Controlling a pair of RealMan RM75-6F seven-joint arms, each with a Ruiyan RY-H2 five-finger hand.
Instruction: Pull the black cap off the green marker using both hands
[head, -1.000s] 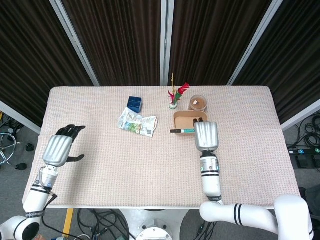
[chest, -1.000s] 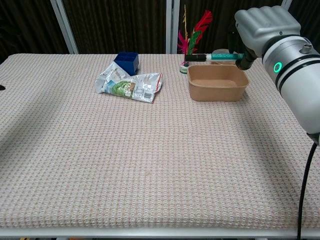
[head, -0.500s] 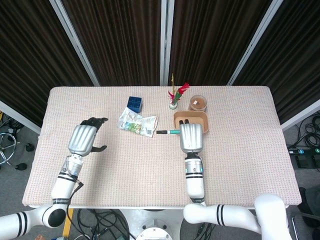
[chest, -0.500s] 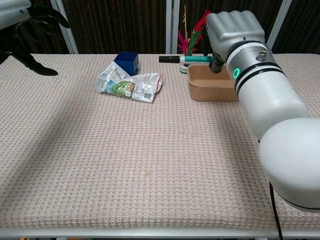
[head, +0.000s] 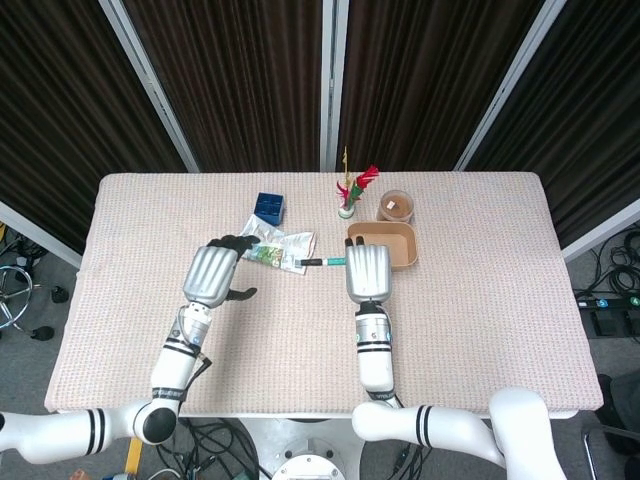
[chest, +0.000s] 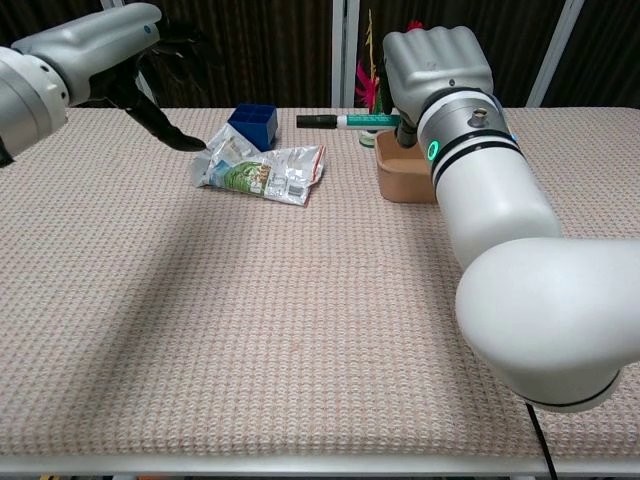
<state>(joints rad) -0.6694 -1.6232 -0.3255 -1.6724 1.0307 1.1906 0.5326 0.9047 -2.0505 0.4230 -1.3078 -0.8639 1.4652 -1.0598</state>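
Note:
My right hand (head: 367, 273) (chest: 438, 62) grips the green marker (head: 336, 261) (chest: 367, 121) level above the table, left of the brown tray. Its black cap (head: 310, 262) (chest: 314, 121) points left, toward my other hand, and sticks out free of the fingers. My left hand (head: 212, 273) (chest: 110, 45) hovers to the left with fingers spread and nothing in it, a short gap from the cap.
A crumpled snack bag (head: 277, 246) (chest: 260, 167) lies under the space between the hands. A blue box (head: 268, 207) (chest: 252, 124) stands behind it. The brown tray (head: 398, 240) (chest: 408, 182), a small vase of red feathers (head: 349, 194) and a round container (head: 396, 206) sit at the back right.
Both hands have moved toward each other. The right hand carried the marker leftward away from the tray, and the left hand swept in from the table's left edge.

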